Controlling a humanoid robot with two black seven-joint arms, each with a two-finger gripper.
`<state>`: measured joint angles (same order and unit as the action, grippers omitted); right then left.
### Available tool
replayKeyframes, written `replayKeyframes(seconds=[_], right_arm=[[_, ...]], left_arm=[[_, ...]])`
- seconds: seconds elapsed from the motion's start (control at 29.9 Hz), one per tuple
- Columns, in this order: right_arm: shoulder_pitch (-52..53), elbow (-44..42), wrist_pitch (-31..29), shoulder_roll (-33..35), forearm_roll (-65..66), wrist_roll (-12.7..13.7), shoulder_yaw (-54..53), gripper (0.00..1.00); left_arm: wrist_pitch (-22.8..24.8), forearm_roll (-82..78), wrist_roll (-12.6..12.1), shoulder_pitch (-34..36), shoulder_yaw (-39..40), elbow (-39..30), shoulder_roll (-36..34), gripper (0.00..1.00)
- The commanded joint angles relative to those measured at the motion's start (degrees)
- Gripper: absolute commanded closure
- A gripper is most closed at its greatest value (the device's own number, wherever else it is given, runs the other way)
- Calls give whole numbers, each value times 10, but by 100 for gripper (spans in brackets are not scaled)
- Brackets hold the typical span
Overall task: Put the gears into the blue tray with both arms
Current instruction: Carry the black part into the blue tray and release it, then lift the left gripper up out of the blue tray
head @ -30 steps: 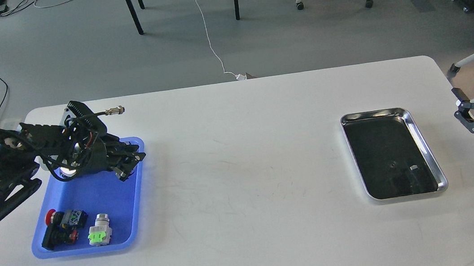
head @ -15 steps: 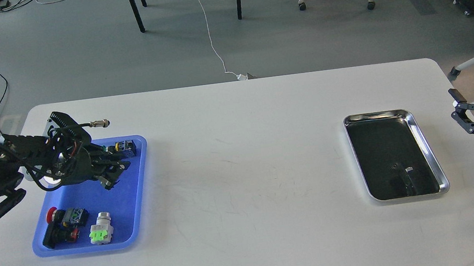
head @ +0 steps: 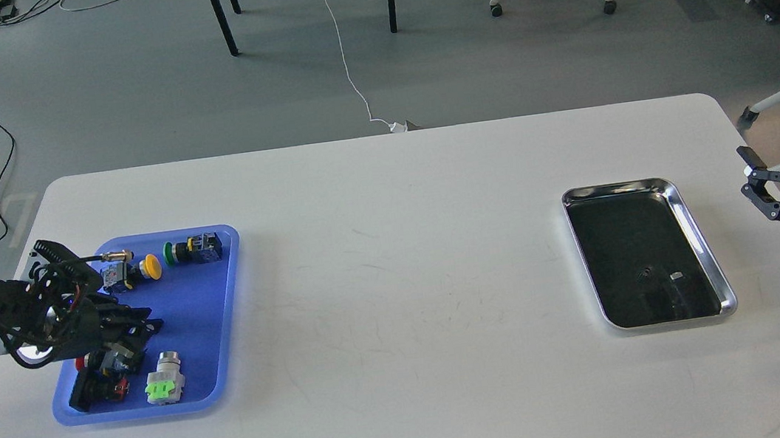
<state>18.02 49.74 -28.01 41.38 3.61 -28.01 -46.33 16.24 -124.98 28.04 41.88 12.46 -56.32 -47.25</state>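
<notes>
The blue tray (head: 204, 312) lies at the table's left and holds several coloured push-button switches. My left gripper (head: 151, 317) hangs low over the tray's left half, its fingers a little apart with nothing between them. One tiny dark gear (head: 643, 274) is barely visible on the dark floor of the steel tray (head: 696, 230) at the right. I see no other gears. My right gripper (head: 773, 124) hovers off the table's right edge, beside the steel tray, open and empty.
In the blue tray are a yellow-capped switch (head: 152, 267), a green-capped one (head: 194, 249), a red and black one (head: 101, 377) and a white and green one (head: 165, 384). Chair legs and cables lie on the floor beyond the table's far edge.
My left arm has pulled back to the left and nearer, out from over the tray's far end, uncovering the yellow and green switches. The right arm has stayed put.
</notes>
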Motion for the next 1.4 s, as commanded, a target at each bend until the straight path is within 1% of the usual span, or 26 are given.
replayKeyframes(seconds=[0.0,0.03,0.1,0.17,0.2,0.23,0.33,0.5,0.6,0.7,0.77,0.87,1.0,1.07,1.17,1.24,1.34,1.37], right_arm=[[0,0,0,0,0,0,0,2],[0,0,0,0,0,0,0,2],[0,0,0,0,0,0,-1,2],[0,0,0,0,0,0,-1,2],[0,0,0,0,0,0,0,2],[0,0,0,0,0,0,-1,2],[0,0,0,0,0,0,-1,2],[0,0,0,0,0,0,-1,2],[0,0,0,0,0,0,-1,2],[0,-1,0,0,0,0,-1,2],[0,-1,0,0,1,0,-1,2],[0,-1,0,0,2,0,0,2],[0,-1,0,0,3,0,1,2],[0,0,0,0,3,0,3,2],[0,3,0,0,8,0,4,2],[-1,9,0,0,10,0,7,2],[-2,20,0,5,19,0,9,2],[-2,26,0,6,28,0,9,2]], left_arm=[[0,0,0,0,5,3,3,80],[0,0,0,0,5,3,3,80],[-1,0,0,0,9,9,5,63],[-1,0,0,0,14,9,6,40],[-1,0,0,0,16,9,6,33],[-1,0,0,0,19,9,6,29],[-1,0,0,1,20,9,5,25],[0,0,0,13,20,3,3,20],[4,0,0,38,20,-8,3,19],[11,17,0,81,20,-30,2,17],[18,78,0,109,20,-43,3,15],[28,216,0,142,20,-67,3,12],[31,420,0,150,34,-112,2,10],[34,516,0,138,51,-146,1,9],[35,677,0,86,80,-173,8,9],[36,766,0,43,136,-175,21,8],[42,833,0,-36,217,-169,52,6],[46,846,0,-63,245,-166,61,3]])
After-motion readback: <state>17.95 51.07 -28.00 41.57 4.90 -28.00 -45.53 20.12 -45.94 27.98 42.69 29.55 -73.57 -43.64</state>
